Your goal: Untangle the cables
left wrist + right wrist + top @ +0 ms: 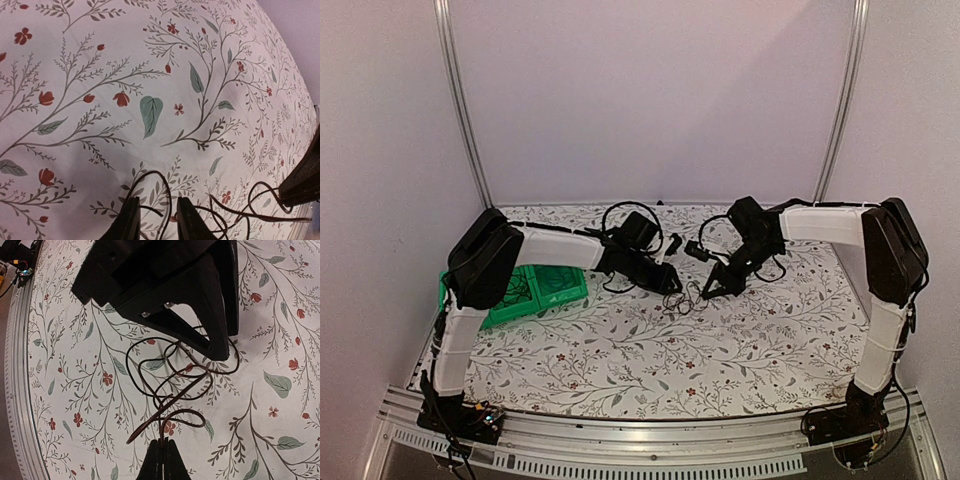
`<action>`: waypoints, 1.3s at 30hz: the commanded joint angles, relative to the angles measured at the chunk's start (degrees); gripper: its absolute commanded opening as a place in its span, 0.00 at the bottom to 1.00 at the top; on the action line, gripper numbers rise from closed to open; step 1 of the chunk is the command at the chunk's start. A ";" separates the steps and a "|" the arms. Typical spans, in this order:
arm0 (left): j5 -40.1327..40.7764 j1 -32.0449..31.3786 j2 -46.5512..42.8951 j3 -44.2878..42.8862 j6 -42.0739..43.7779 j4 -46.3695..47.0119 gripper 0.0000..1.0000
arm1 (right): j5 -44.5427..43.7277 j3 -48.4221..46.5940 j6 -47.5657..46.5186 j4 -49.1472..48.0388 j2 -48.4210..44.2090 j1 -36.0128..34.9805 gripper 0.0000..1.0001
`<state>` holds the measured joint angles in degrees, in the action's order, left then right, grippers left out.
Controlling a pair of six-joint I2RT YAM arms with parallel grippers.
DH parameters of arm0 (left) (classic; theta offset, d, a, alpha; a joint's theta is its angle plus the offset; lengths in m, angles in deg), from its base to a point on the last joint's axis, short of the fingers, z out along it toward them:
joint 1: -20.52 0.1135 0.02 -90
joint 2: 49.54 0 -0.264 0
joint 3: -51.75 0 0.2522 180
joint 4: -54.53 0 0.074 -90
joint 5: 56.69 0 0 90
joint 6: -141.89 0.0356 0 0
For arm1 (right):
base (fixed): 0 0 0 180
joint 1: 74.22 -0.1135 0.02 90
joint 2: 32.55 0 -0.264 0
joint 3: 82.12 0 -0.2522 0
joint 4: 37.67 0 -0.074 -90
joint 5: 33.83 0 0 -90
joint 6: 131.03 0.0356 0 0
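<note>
The cables (686, 298) are a small loopy tangle of thin black wires on the floral cloth, mid-table, between the two grippers. My right gripper (163, 446) is shut on a strand of the cables (170, 375), and the loops spread away from its tips toward the left gripper (200, 335). My left gripper (156, 212) stands over the tangle's other side with its jaws apart. A loop of the cables (167, 176) runs through that gap, and neither finger presses on it. From above, the left gripper (672, 283) and right gripper (712, 290) nearly face each other.
A green three-compartment bin (542, 290) sits at the left under the left arm's elbow. An aluminium rail (650, 440) runs along the near table edge. The right gripper's dark body (302, 180) shows at the right of the left wrist view.
</note>
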<state>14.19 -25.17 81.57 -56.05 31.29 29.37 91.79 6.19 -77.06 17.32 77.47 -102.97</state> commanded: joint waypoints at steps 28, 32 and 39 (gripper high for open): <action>23.03 22.26 -44.35 20.17 8.52 -5.66 0.00 | -2.69 5.74 -1.50 1.46 -2.41 11.36 0.00; 26.27 29.24 -48.93 17.24 11.55 -8.59 0.00 | -3.46 5.73 -1.38 1.01 -1.29 12.93 0.00; 36.55 36.62 -53.32 10.47 22.24 -12.59 0.00 | -10.26 6.24 -0.64 -1.25 1.34 21.06 0.00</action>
<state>42.43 9.12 32.09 -42.61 45.50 19.23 87.00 11.56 -77.93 18.22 76.84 -87.43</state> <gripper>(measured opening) 0.010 0.020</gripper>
